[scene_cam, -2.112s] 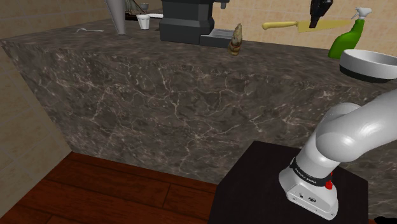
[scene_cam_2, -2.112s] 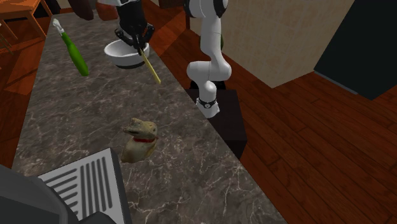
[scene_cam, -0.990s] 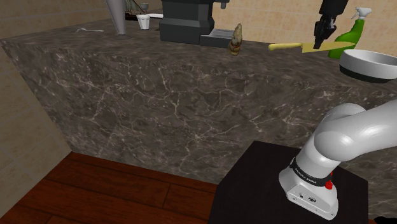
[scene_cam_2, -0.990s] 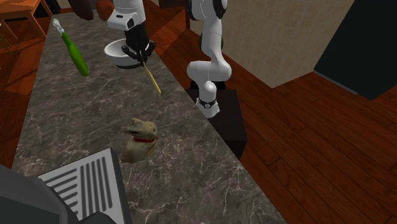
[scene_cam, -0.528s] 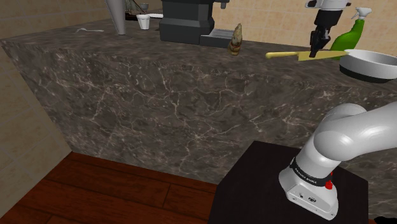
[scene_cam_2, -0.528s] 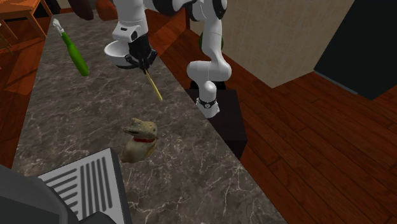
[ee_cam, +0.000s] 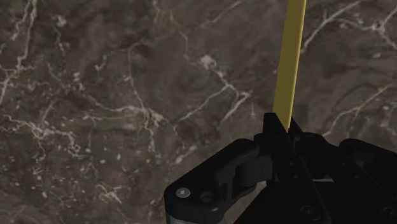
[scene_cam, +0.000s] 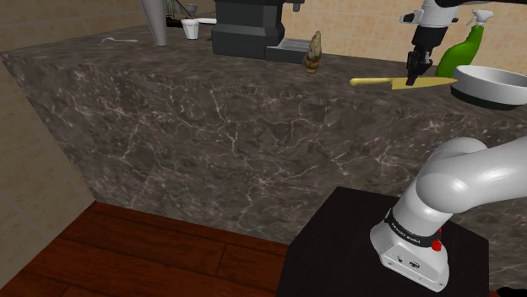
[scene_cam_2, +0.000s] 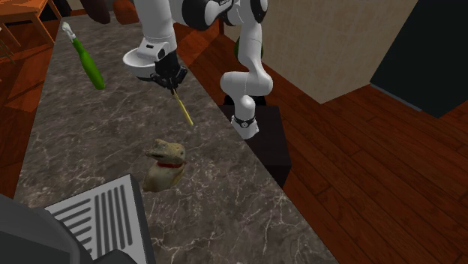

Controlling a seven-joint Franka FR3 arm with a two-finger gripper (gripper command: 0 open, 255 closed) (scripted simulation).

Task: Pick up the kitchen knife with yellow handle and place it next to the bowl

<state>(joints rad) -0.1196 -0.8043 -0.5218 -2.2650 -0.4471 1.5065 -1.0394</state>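
A knife (scene_cam: pixel 380 82), drawn all yellow, hangs level and very low over the dark marble counter (scene_cam: pixel 211 126), just to the shoulder view's left of the grey bowl (scene_cam: pixel 490 84). My black gripper (scene_cam: pixel 412 76) points straight down and is shut on the knife near its middle, just past the handle. In the second exterior view the knife (scene_cam_2: pixel 183 107) sticks out from the gripper (scene_cam_2: pixel 169 80) toward the camera, with the bowl (scene_cam_2: pixel 137 60) right behind. In the wrist view the yellow knife (ee_cam: pixel 289 63) runs away from the clasping fingers (ee_cam: pixel 275 130) over the marble. Whether it touches the counter I cannot tell.
A green spray bottle (scene_cam: pixel 463 49) lies behind the bowl. A small tan animal figure (scene_cam_2: pixel 163 163) and a dark coffee machine (scene_cam: pixel 245 29) stand farther along the counter, with a white cup (scene_cam: pixel 192 28) beyond. The counter's front edge drops to a wooden floor (scene_cam: pixel 127 261).
The gripper has come down with the knife, from well above the counter to just over it, shifting slightly toward the front edge beside the bowl. The grip stays shut.
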